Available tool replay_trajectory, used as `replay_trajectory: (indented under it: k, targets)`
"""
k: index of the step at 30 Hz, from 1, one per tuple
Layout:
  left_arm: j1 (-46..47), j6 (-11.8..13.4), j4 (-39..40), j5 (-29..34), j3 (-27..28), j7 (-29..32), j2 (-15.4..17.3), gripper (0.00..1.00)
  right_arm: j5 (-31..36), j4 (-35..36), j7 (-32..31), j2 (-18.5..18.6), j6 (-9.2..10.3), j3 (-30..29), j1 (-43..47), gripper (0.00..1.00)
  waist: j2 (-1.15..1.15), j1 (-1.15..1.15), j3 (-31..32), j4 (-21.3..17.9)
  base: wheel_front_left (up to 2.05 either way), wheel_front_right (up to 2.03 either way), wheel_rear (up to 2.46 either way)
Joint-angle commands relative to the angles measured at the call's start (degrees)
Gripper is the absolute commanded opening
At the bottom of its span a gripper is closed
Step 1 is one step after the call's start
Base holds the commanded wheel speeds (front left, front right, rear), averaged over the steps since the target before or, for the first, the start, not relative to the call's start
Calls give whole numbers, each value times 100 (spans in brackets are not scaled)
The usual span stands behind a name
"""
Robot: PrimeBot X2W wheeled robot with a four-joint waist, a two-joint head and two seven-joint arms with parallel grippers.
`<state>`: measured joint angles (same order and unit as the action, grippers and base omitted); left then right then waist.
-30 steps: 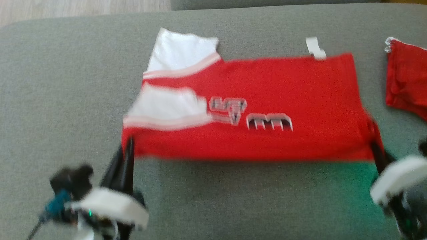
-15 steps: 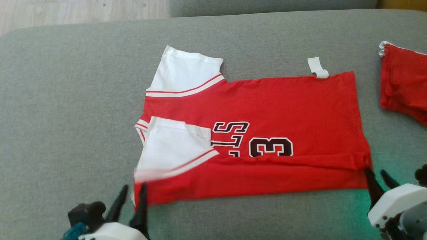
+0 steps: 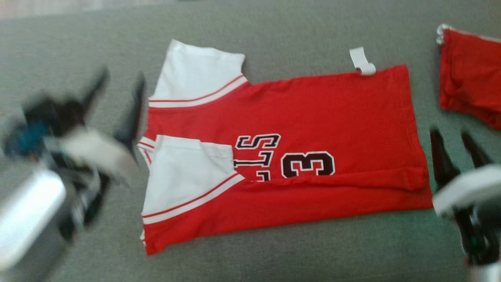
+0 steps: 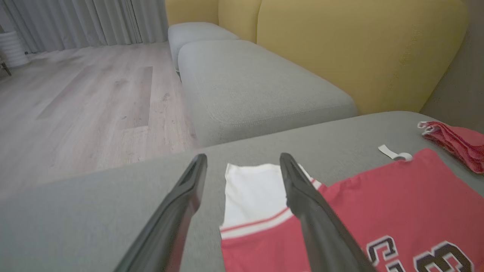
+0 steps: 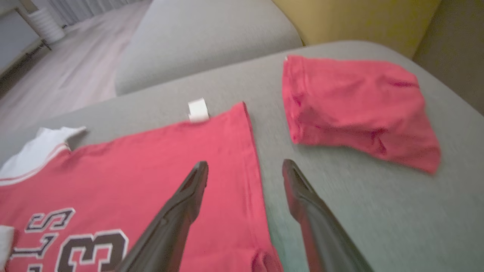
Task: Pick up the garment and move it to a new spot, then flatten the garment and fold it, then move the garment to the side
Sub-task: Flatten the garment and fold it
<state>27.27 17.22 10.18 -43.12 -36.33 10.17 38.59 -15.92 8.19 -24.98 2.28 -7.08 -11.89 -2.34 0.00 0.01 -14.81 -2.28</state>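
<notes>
Lying flat in the middle of the grey cushion (image 3: 274, 23), the red jersey (image 3: 313, 117) had bare fabric on every side: a wide stretch to its left, a band along its near edge, and a narrower gap on the right before a second red garment (image 3: 469, 78), which lay apart from it. In the left wrist view the cushion's far edge dropped to a wooden floor (image 4: 94, 94). There was one jersey with two white sleeves (image 3: 199, 70), one folded across the chest, one white tag (image 3: 362, 60) at its far edge, one other garment, and two claws. The left claw (image 3: 122, 78) was spread wide with nothing in it, just beside the jersey's collar end. The right claw (image 3: 450, 135) was likewise parted and empty, beside the hem. In its wrist view one finger was over the hem edge and the other over grey fabric. Half a second before, both claws had been at the jersey's near corners. Now each sat farther up its side, and the near strip lay folded over the number.
</notes>
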Motion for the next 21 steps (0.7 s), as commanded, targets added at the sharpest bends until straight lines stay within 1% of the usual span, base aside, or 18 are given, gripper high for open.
replay_trajectory:
  k: [1, 2, 4, 7, 9, 11, 14, 21]
  targets:
    - [626, -117, -53, 128, 311, 243, 311, 100, 59, 282, -13, 60, -41, 244, -406, 100, 0, -1, -277, -182, 0, 0, 0]
    - [944, -223, -200, 181, 286, 423, 341, 100, 98, 320, -32, 60, -41, 334, -563, 100, 0, -1, -385, -247, 0, 0, 0]
    - [1509, -415, -538, 204, 247, 717, 296, 100, 136, 342, -48, 60, -41, 531, -871, 100, 0, -1, -578, -380, 0, 0, 0]
    - [2111, -753, -1058, 136, 166, 1076, 219, 100, 59, 317, 17, 60, -41, 876, -1309, 100, 0, -1, -860, -622, 0, 0, 0]
    - [2360, -840, -1430, 48, 180, 1280, 193, 100, -43, 285, 87, 60, -41, 1083, -1531, 100, 0, -1, -1047, -781, 0, 0, 0]
    - [2566, -946, -1749, 108, 115, 1436, 242, 100, -119, 257, 177, 60, -41, 1218, -1708, 100, 0, -1, -1226, -917, 0, 0, 0]
    - [2736, -1038, -2151, 82, 71, 1643, 261, 100, -197, 194, 308, 60, -41, 1390, -1878, 100, 0, -1, -1447, -1093, 0, 0, 0]
    - [2839, -1152, -2607, -16, 51, 1807, 282, 100, -197, -15, 502, 60, -41, 1456, -2010, 100, 0, -1, -1680, -1270, 0, 0, 0]
